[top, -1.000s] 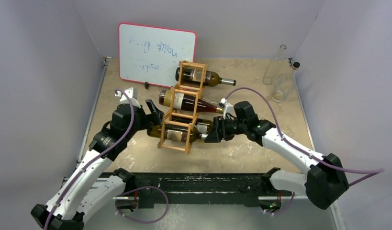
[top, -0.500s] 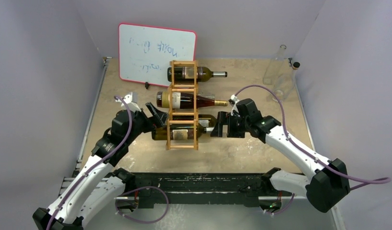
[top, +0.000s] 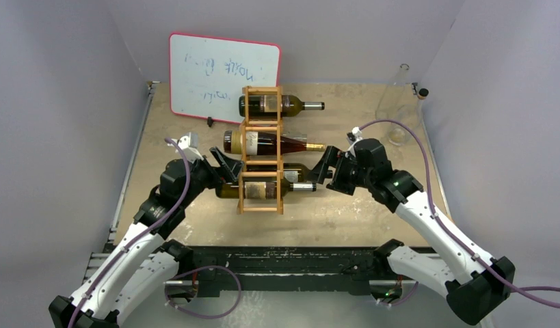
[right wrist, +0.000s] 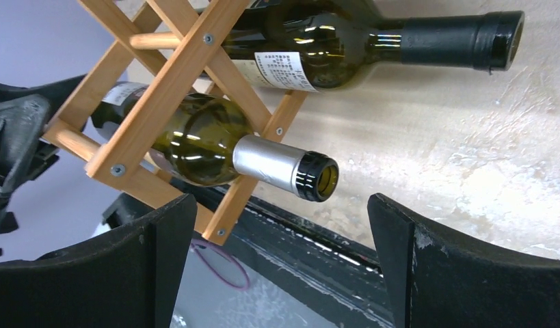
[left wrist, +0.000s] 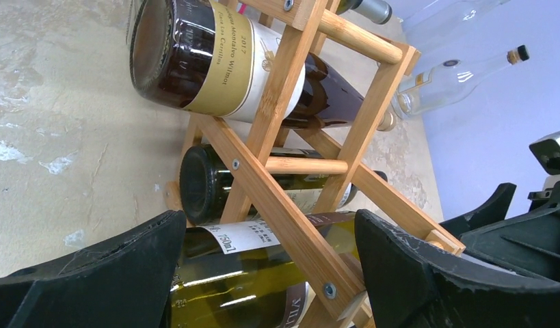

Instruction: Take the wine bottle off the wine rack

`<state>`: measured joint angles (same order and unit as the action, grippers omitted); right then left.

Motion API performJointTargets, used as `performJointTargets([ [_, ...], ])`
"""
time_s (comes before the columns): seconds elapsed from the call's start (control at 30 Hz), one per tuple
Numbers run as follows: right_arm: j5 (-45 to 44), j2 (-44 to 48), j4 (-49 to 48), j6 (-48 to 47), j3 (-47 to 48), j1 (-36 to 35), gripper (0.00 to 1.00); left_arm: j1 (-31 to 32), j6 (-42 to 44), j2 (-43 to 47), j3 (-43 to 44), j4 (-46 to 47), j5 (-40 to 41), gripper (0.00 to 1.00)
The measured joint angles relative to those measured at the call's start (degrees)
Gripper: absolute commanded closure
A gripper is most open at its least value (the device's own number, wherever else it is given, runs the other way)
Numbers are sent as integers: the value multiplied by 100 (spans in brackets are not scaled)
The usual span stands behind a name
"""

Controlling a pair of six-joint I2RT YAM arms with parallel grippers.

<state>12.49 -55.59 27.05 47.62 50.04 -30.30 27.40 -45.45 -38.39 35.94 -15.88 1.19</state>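
Rack (top: 261, 150) stands on the worktop (top: 331, 219), mid-scene, running near to far, with four bottles lying across it, necks to the right. Near bottle (top: 292, 186), green glass with a silver capsule, lies in the nearest slot, its base sticking out left and its neck right. Left claw (top: 225, 172) is released: the left wrist view shows both fingers spread wide on either side of the bottle's base end, and contact cannot be judged. Right claw (top: 321, 172) is also released, its fingers wide apart at the neck end; the right wrist view shows the open mouth just ahead of the gap, with no finger touching it. Three other bottles (top: 277, 104) fill the slots farther back. Whiteboard (top: 222, 72) leans at the far left, and clear bottles (top: 392, 102) sit at the far right.
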Motion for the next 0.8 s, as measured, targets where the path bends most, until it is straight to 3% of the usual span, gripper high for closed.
performJointTargets([
  [0.2, 111, -125, -334, 684, -46, -2, 5, -2, 2, 44, -31, 105, -149, 7],
  [0.5, -142, -407, -898, 2894, -424, -345, 7, 0, -4, 297, -131, 210, -256, 5],
  [0.63, -411, -678, -804, 3729, -444, -579, 6, 0, 2, 385, -129, 245, -254, 4],
  [0.8, -608, -809, -616, 4113, -444, -671, 6, 4, 125, 387, 105, -142, -59, 4],
])
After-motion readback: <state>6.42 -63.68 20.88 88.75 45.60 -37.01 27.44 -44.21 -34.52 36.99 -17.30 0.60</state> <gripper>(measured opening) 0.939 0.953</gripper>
